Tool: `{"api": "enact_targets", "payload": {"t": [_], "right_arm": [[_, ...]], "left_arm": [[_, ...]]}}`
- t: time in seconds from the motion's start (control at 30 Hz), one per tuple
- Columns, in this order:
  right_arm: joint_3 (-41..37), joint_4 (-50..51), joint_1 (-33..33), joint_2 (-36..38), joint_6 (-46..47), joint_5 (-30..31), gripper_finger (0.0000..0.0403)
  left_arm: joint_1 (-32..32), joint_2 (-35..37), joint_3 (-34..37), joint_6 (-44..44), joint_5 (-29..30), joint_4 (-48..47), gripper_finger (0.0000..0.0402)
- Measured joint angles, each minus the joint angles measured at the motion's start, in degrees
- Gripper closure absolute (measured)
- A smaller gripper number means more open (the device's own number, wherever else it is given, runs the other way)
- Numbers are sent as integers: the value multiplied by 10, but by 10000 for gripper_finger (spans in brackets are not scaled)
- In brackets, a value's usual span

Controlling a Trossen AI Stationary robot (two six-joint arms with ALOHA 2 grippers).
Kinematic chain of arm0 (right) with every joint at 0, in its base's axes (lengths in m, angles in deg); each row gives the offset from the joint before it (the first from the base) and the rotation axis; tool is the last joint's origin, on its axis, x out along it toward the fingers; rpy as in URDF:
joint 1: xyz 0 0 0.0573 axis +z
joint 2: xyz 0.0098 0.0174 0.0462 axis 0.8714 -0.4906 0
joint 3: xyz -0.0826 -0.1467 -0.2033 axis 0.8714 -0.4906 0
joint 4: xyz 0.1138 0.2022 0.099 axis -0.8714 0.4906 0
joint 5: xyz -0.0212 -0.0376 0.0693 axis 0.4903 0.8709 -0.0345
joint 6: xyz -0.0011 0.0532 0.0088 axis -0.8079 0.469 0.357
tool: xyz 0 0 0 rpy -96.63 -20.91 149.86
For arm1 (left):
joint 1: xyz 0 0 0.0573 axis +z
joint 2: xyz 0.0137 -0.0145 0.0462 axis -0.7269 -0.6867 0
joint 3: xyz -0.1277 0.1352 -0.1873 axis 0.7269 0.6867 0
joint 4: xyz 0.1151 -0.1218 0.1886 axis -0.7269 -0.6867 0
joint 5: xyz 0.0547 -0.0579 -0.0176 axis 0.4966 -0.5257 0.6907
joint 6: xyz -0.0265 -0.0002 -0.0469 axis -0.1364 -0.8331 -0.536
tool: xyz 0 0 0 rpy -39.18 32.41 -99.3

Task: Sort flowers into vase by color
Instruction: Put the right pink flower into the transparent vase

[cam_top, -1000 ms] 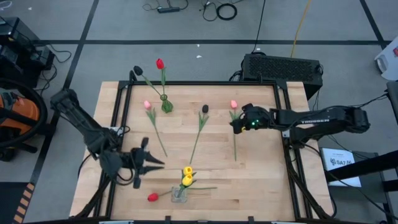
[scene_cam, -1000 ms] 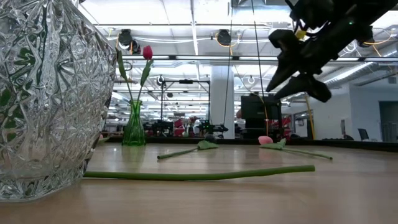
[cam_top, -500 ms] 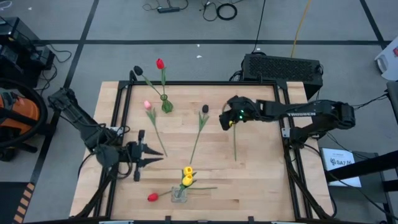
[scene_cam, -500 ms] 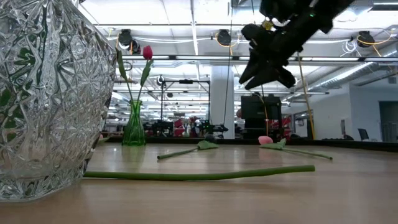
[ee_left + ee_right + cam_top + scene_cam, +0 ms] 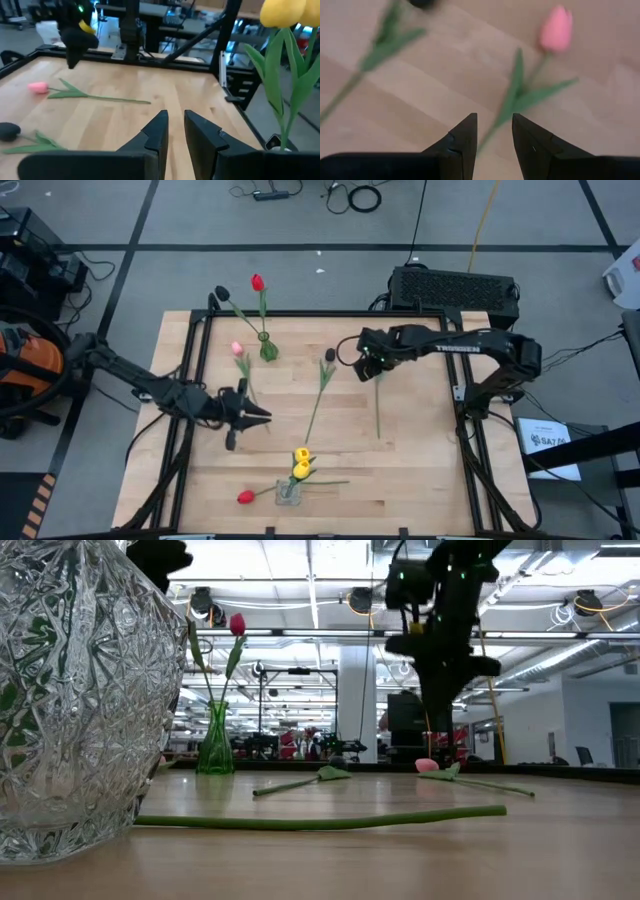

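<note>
Right wrist view shows your right gripper (image 5: pixel 494 137) hanging with fingers apart, empty, directly over the pink tulip (image 5: pixel 532 75) on the table. Its stem runs lengthwise between your fingertips, head pointing away; the left arm is well apart.

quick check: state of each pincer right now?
Left pincer: slightly open, empty, above the table.
Right pincer: open, empty, over the pink tulip and its stem.
</note>
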Motion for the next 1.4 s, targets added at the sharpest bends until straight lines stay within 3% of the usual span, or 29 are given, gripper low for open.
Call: {"api": "enact_targets", "payload": {"t": [0.3, 0.53, 0.7, 1.27, 1.4], "right_arm": [[-81, -24, -15, -31, 137, -21, 288], [-82, -122, -11, -59, 180, -35, 288], [-82, -122, -18, -90, 201, -35, 288], [-79, -113, -18, -148, 190, -7, 289], [-80, -116, -22, -149, 162, -7, 324]], "left_arm": [[84, 193, 65, 3, -146, -51, 333], [113, 334, 66, 30, -159, -180, 333], [120, 406, 66, 29, -159, -227, 333], [120, 428, 66, 29, -160, -227, 333], [120, 428, 66, 29, -160, -227, 333]]}}
